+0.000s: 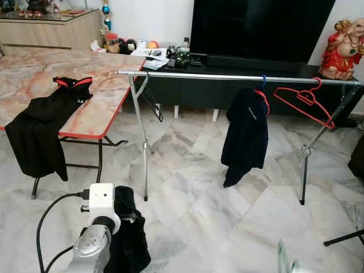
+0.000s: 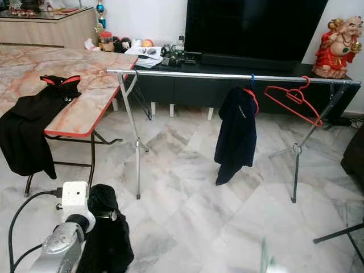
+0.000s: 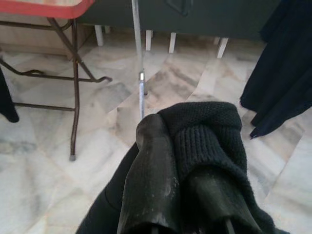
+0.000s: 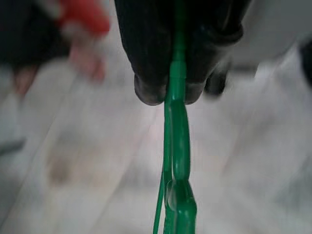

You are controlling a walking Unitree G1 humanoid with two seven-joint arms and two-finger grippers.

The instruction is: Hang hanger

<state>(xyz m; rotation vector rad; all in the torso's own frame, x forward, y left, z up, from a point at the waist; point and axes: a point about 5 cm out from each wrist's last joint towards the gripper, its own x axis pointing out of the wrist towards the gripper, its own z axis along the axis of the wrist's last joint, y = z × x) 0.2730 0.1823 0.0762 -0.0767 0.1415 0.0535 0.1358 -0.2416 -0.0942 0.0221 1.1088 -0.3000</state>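
Black fingers of the right gripper pinch a green plastic hanger; the left gripper clamps black knitted cloth, low before the silver clothes rail.

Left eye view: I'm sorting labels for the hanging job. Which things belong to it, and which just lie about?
Job:
green plastic hanger in the right gripper
black knitted garment in the left gripper
silver clothes rail

Lying about:
black garment on marble-topped table
red empty hanger
dark blue hung garment
red figurine

Marble-topped table carries a black garment draped over its edge
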